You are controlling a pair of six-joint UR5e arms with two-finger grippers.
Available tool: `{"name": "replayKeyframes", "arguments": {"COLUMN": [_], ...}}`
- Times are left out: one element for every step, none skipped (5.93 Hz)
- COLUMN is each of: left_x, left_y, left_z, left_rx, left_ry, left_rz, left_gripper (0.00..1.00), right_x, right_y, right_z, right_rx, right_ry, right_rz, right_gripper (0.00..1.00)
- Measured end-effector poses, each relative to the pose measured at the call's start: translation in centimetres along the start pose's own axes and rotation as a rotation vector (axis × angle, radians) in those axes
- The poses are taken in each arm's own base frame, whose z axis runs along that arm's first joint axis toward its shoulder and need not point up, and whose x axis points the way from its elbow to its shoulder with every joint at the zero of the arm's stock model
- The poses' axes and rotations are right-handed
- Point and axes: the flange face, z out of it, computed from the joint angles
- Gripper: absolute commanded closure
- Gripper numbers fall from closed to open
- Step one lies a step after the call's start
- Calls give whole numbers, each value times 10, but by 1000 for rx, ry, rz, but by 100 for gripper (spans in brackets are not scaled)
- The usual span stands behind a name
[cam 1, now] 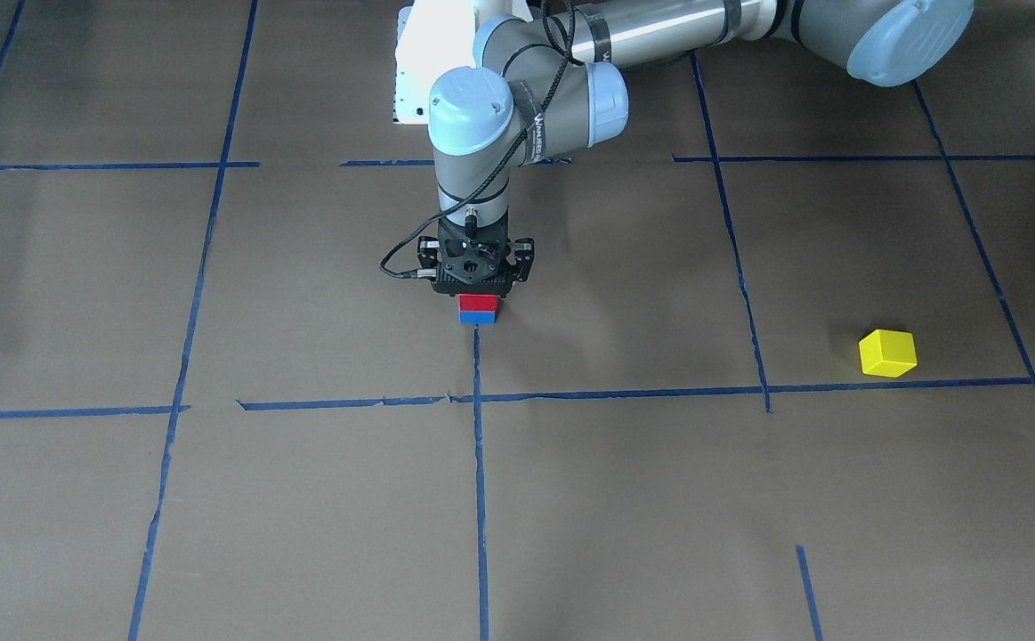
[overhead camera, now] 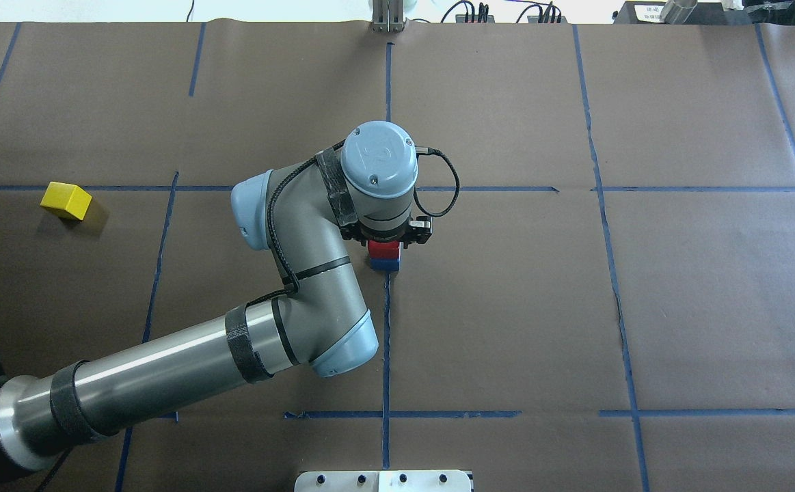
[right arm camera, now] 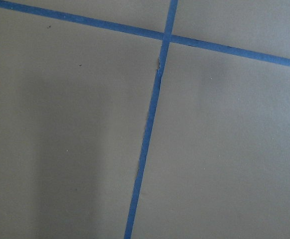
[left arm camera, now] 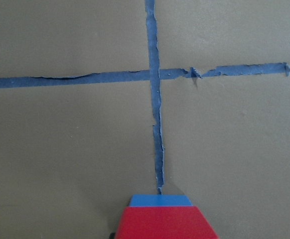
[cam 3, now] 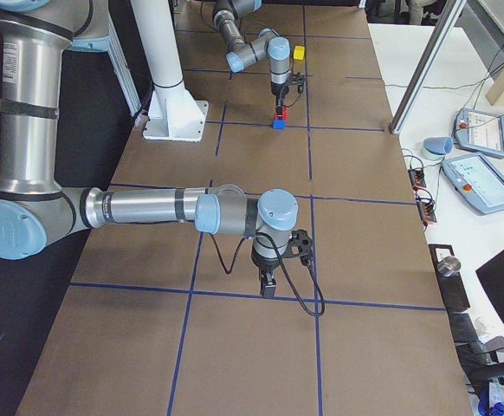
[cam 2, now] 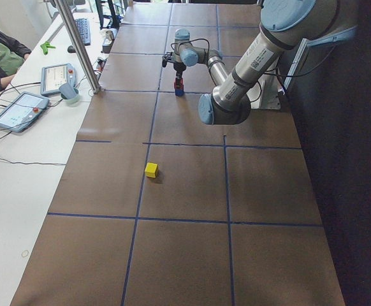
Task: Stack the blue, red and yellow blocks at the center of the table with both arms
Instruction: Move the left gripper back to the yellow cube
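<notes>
Hanging over the brown table (cam 1: 214, 499), the left gripper (cam 1: 478, 287) points straight down and the right gripper (cam 3: 268, 288) hovers low; whether either is clamped or released cannot be told. Directly under the left gripper sits the red block (cam 1: 478, 303) on the blue block (cam 1: 478, 317); the yellow block (cam 1: 887, 352) lies well off to its left.

we see the near right gripper (cam 3: 268, 289) pointing down at the table (cam 3: 365, 347), by a blue tape line (cam 3: 148, 287). far off, the left gripper (cam 3: 279, 104) sits on a red block (cam 3: 279, 113) stacked on a blue block (cam 3: 279, 124); a yellow block (cam 3: 299, 53) lies beyond them.
</notes>
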Motion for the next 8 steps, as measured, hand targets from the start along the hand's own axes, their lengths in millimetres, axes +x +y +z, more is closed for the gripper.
{"name": "replayKeyframes", "arguments": {"left_x": [0, -8, -36, -97, -178, -273, -377, -465], "left_y": [0, -12, -34, -50, -54, -58, -59, -50], "left_z": [-5, -24, -50, -65, -71, -73, -70, -59], "left_rx": [0, -8, -39, -64, -54, -56, -80, -97], "left_ry": [8, 37, 84, 112, 104, 77, 45, 15], "left_rz": [0, -13, -28, -2, 68, 132, 158, 168], "left_gripper": [1, 1, 0, 0, 0, 0, 0, 1], "right_x": [0, 0, -1, -1, -1, -1, -1, -1], "right_y": [0, 0, 0, -1, -1, -1, -1, -1], "right_z": [0, 0, -1, -1, -1, -1, -1, -1], "right_rx": [1, 1, 2, 3, 4, 4, 3, 3], "right_ry": [0, 0, 0, -1, -1, -1, -1, -1], "right_rz": [-1, -1, -2, -3, -3, -3, -3, -2], "right_gripper": [0, 0, 0, 0, 0, 0, 0, 0]}}
